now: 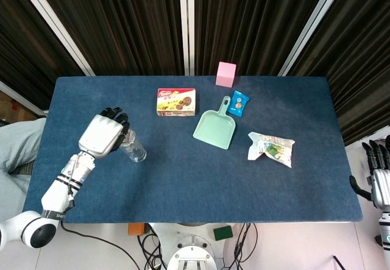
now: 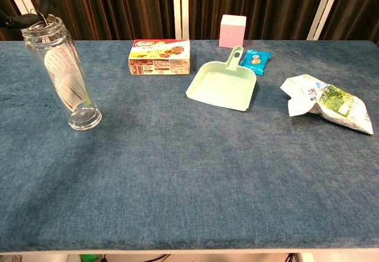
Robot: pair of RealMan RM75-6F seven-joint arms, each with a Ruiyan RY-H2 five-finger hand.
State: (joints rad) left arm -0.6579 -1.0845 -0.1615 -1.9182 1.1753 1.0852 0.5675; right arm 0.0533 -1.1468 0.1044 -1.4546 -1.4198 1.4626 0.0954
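Note:
A tall clear bottle [image 1: 133, 148] [image 2: 65, 73] stands upright at the table's left side, its mouth uncovered. My left hand [image 1: 103, 133] is over its top, and its dark fingertips [image 2: 13, 20] pinch a small metal strainer piece [image 2: 37, 18] right at the bottle's rim. How far the piece sits inside the mouth I cannot tell. My right hand [image 1: 378, 175] hangs off the table's right edge, fingers apart and holding nothing.
On the blue table [image 1: 195, 184] lie a cookie box [image 1: 176, 101], a pale green dustpan [image 1: 215, 127], a pink cube [image 1: 225, 74], a small blue packet [image 1: 238, 103] and a crumpled snack bag [image 1: 271, 148]. Dark curtains hang behind.

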